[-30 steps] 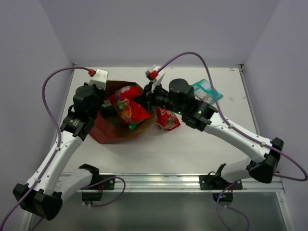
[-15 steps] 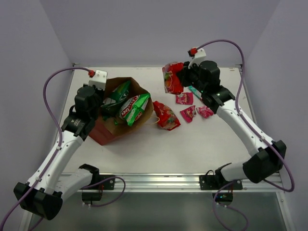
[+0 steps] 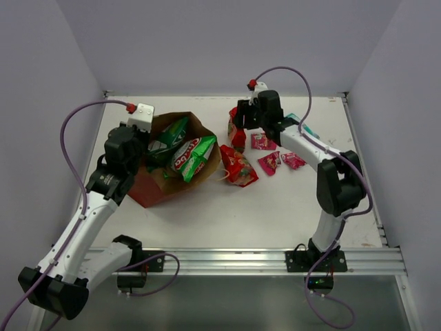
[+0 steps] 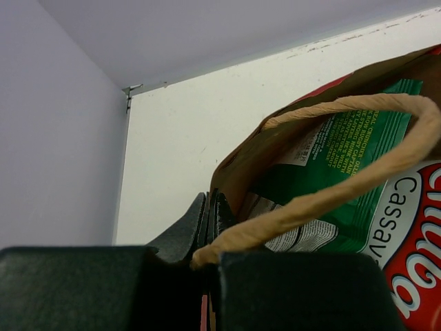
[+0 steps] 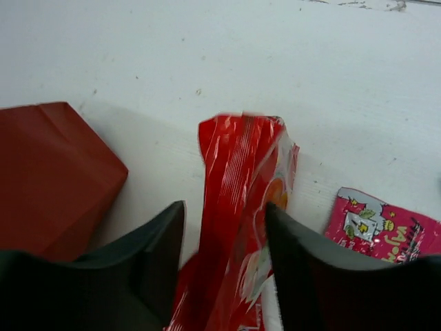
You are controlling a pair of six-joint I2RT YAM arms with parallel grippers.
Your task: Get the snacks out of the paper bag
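We are swinging the right gripper [image 5: 224, 210], letting go of a red packet [image 5: 241, 158], back from twelve o'clock and down beside the paper bag [image 3: 148, 187], at its two o'clock. Our left gripper [image 4: 210, 207] is clamping the bag's rim; green packets [image 3: 195, 155] are waiting inside.

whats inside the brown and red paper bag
A dark green foil packet and a green-and-white chip packet with red logo fill the mouth; anything beneath them is hidden.

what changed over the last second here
The right gripper pulled a red packet out of the paper bag, swung it far right, then lowered it toward the table, and is now letting it go. Small pink packets came into view. The left gripper stays clamped on the bag's rim.
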